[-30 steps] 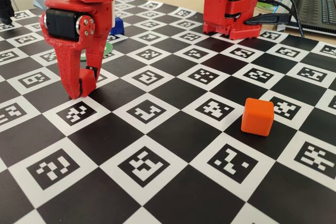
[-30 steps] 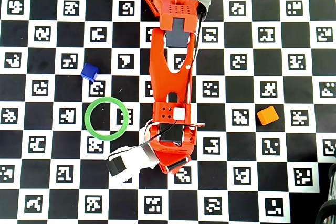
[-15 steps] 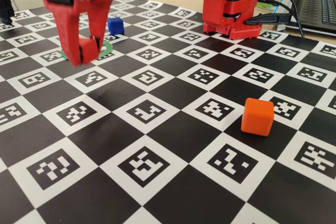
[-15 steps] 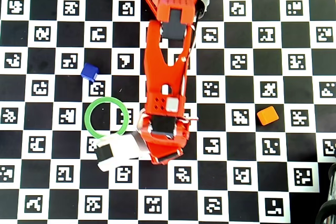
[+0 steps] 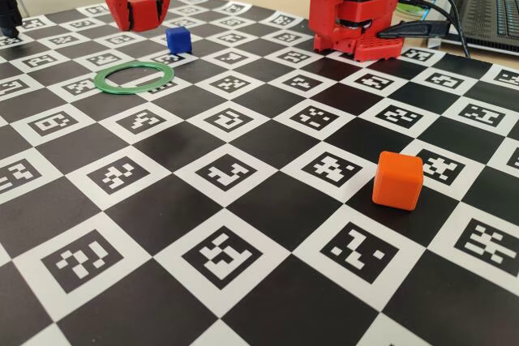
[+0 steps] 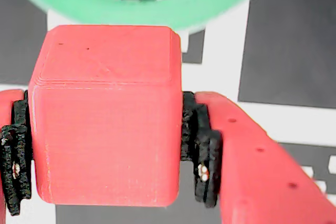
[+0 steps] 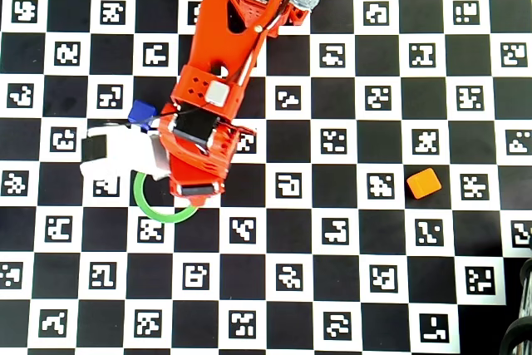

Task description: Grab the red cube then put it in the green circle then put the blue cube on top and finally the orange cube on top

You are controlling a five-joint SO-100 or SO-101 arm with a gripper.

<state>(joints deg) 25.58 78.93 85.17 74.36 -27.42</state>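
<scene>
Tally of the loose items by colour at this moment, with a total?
Red: 1, the red cube, held in the tool
Blue: 1, the blue cube
Orange: 1, the orange cube
Green: 1, the green circle
Total: 4

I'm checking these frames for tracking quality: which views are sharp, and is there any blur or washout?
Fixed view: board and orange cube crisp, soft shadows. Wrist view: red cube sharp in the gripper, green circle soft-edged, white squares washed out. Overhead view: evenly lit, sharp.

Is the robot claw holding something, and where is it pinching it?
Yes. The gripper holds the red cube, pinched by two opposite side faces between the black finger pads, lifted off the board near the green circle.
</scene>
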